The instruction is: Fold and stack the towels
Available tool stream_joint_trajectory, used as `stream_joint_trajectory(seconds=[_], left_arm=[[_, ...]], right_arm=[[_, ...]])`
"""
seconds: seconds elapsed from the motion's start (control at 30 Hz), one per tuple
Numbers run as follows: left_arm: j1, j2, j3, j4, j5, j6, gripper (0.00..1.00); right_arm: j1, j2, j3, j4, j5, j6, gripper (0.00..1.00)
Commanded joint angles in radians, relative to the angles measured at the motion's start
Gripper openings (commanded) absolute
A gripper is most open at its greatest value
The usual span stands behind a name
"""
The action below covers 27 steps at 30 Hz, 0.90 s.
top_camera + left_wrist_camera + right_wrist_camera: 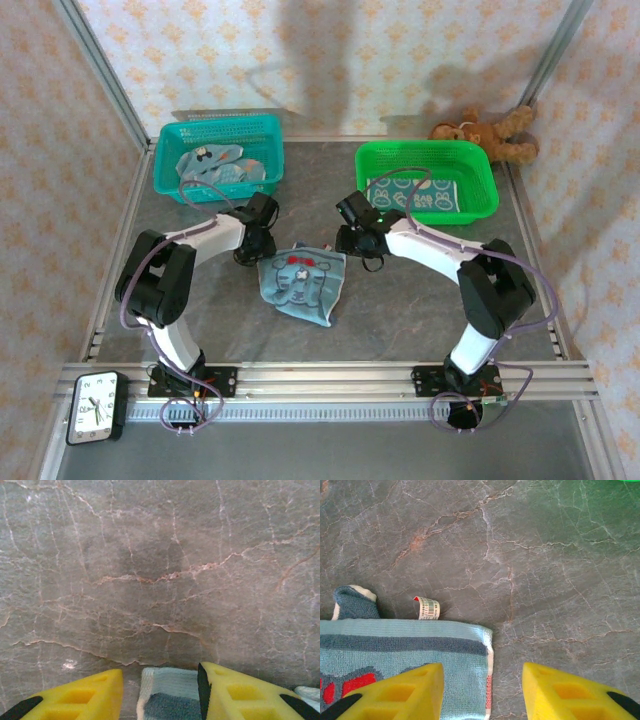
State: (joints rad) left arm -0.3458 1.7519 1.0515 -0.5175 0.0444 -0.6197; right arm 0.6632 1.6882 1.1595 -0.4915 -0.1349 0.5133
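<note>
Where the two arms met over the middle of the grey marbled table [420, 300], a light-blue terry towel with a tiger face and red bow [300, 285] lay spread flat, slightly askew. Left gripper [255, 252] sat at the towel's far left corner, right gripper [352, 245] at its far right corner.

Left wrist view: yellow fingers [95, 692] spread apart; the towel corner [170, 695] lay in the gap between them, nothing pinched.

Right wrist view: right gripper [482, 669] likewise spread. One finger [405, 690] stood over the towel [395, 640], the other over bare table, with the towel's side edge running between them. A small white label [427, 608] stuck out from the far hem. Contact with the cloth could not be judged.

Further blue towels [210, 165] lay crumpled in a teal plastic basket [218, 130] at far left; one folded towel [420, 195] lay in a green plastic basket [430, 155] at far right.
</note>
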Motion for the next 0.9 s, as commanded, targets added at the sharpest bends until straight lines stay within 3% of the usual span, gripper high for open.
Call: stream_joint_trajectory(seconds=[0.0, 0.13, 0.4, 0.87], left_arm=[[0.005, 0.011, 0.009, 0.023, -0.001, 0.012, 0.43], [0.005, 0.04, -0.009, 0.039, 0.022, -0.001, 0.39], [0.005, 0.051, -0.046, 0.056, 0.033, -0.007, 0.14], [0.004, 0.044, -0.032, 0.045, 0.041, -0.002, 0.1]], right_arm=[[0.006, 0.025, 0.032, 0.004, 0.015, 0.003, 0.45], [0.006, 0.054, 0.044, 0.004, 0.015, -0.001, 0.45], [0.006, 0.133, 0.072, 0.004, 0.02, -0.006, 0.42], [0.01, 0.239, 0.126, 0.019, -0.022, -0.02, 0.4]])
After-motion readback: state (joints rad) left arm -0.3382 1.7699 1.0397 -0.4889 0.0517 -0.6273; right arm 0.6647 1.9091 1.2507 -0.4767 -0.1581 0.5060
